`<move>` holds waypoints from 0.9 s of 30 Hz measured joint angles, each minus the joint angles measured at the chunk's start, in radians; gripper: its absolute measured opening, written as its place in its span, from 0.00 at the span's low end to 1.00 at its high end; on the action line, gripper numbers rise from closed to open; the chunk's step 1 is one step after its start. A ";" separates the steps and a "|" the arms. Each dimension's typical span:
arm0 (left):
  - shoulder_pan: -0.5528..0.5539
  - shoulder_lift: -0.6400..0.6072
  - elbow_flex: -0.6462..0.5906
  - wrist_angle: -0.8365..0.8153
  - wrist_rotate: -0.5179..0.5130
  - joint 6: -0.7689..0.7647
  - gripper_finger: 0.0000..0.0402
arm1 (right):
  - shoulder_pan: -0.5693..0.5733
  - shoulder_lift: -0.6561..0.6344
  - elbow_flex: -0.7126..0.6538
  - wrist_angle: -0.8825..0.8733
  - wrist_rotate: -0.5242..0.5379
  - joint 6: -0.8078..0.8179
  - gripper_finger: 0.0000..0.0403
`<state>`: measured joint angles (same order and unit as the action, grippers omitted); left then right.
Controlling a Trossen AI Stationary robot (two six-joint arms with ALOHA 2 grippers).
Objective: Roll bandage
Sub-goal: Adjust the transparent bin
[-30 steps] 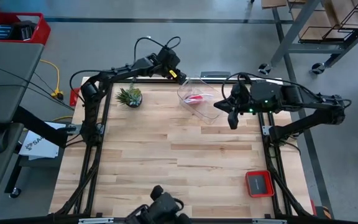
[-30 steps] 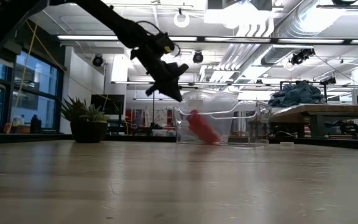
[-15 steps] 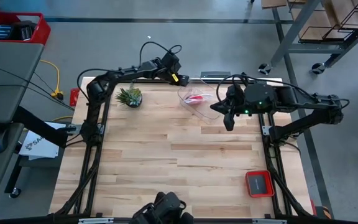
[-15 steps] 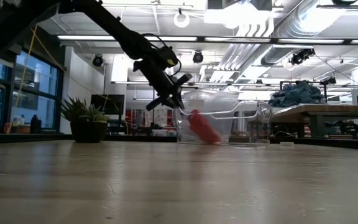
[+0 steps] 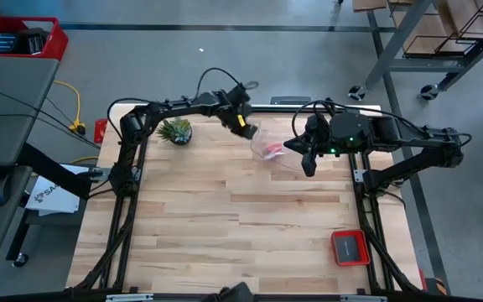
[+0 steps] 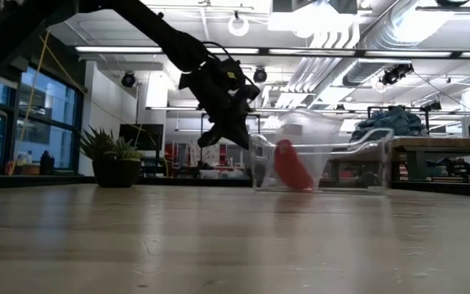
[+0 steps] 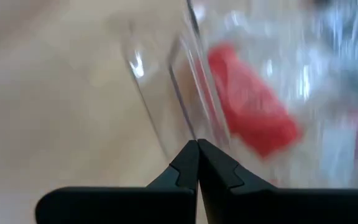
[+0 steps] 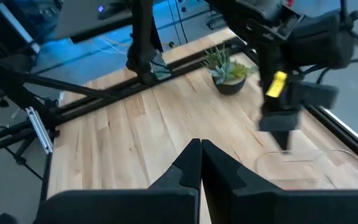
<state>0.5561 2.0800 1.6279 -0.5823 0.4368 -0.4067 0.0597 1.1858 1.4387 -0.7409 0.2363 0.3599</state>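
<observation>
Left gripper [image 5: 248, 132] pushes the clear bin [image 5: 277, 156] wall enclosing the bandage [image 5: 272, 150]; right gripper [image 5: 298, 144] closed, plant [image 5: 175, 130] nearby.

Industrial lab or workshop. Wooden-topped table [image 5: 250, 218] in dark metal frame on grey concrete floor [image 5: 141, 63]. Exposed ducts [image 6: 333, 49] and strip lights [image 6: 121, 51] on open ceiling. Workbench [image 6: 431, 147] behind, wheeled metal rack [image 5: 426, 42], large windows [image 6: 23, 114], potted plant [image 5: 175, 130].
</observation>
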 joint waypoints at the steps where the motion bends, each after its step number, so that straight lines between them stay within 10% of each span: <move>1: -0.012 0.000 0.000 -0.028 0.021 0.020 0.00 | 0.000 0.000 0.000 -0.011 0.004 0.002 0.00; 16: -0.140 -0.211 -0.095 -0.249 0.082 0.260 0.00 | -0.016 -0.004 -0.034 -0.639 0.132 0.619 0.00; 27: -0.070 -0.592 -0.252 0.147 0.078 0.140 0.00 | -0.228 -0.029 -0.291 -0.335 -0.028 0.599 0.00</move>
<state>0.4862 1.4884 1.3755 -0.4355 0.5145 -0.2671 -0.1688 1.1564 1.1476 -1.0760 0.2080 0.9590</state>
